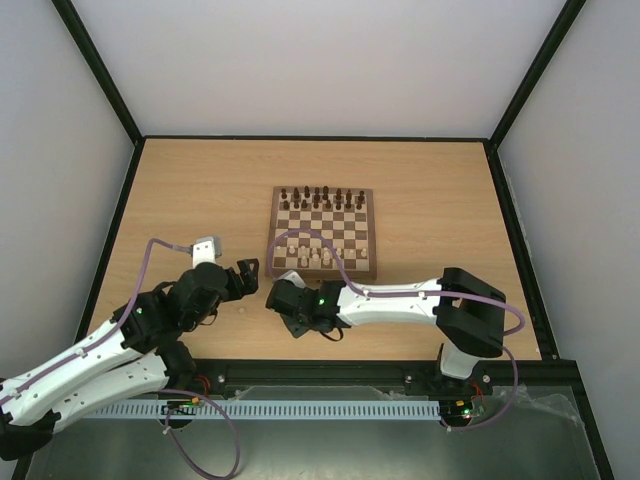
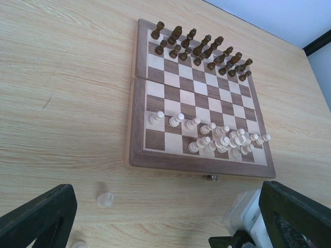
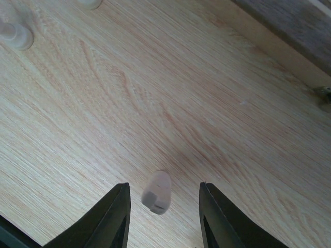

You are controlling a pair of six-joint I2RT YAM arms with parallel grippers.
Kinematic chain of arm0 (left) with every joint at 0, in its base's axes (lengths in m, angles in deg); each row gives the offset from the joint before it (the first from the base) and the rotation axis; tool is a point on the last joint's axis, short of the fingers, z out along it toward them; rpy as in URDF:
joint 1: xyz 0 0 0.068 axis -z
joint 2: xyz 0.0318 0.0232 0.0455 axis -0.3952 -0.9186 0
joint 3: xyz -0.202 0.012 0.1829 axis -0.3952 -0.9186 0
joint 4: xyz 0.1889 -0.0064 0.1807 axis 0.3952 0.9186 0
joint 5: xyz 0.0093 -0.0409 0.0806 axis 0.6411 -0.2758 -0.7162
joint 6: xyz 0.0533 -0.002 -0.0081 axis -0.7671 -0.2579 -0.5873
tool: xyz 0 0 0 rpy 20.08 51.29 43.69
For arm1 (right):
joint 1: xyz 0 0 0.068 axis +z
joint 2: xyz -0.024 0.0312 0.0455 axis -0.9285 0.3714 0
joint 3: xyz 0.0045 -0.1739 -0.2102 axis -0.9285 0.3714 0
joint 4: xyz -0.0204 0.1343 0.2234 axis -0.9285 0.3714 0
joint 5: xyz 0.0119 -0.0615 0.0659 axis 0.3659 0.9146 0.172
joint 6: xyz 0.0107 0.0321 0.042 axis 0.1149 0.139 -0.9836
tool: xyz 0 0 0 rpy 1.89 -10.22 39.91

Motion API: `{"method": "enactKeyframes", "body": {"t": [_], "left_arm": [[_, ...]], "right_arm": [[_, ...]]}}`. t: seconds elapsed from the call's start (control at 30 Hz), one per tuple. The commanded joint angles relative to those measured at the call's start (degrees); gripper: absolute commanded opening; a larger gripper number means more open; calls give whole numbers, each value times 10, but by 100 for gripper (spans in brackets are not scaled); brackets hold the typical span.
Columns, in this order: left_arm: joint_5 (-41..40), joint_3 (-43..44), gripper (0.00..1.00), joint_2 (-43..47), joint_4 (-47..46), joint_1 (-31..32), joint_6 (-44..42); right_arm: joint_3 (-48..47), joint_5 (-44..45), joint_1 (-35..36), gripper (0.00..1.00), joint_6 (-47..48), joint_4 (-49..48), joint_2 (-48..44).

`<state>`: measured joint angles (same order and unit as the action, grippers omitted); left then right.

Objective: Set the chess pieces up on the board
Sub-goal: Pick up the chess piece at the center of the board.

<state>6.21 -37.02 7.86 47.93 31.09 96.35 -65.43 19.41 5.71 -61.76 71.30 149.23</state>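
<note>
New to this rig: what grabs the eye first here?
The chessboard in the middle of the table: dark pieces ranked along its far edge, pale pieces only partly lined up on the near rows. Just off its near edge, one loose pale piece sits between the open fingers of the right gripper, touching neither.

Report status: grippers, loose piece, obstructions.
Left gripper open, empty. Right gripper open, straddling a pale chess piece on the table short of the board; not touching. Two more loose pieces nearby, not blocking.

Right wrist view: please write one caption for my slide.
Open right gripper around a loose pale chess piece on the table, the board's frame at upper right.
</note>
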Motion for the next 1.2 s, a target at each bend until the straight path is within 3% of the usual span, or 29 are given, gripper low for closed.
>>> {"method": "enactKeyframes", "body": {"t": [0.0, 0.63, 1.0, 1.17], "left_arm": [[-2, -8, 100, 1, 8, 2, 2], [-4, -8, 99, 4, 6, 2, -2], [-4, -9, 99, 1, 5, 2, -2], [-4, -10, 99, 1, 5, 2, -2]], "right_arm": [[-25, 9, 11, 37, -11, 36, 21], [-32, 5, 16, 23, -19, 44, 52], [-35, 1, 16, 10, -15, 42, 43], [-34, 12, 16, 9, -15, 50, 24]]}}
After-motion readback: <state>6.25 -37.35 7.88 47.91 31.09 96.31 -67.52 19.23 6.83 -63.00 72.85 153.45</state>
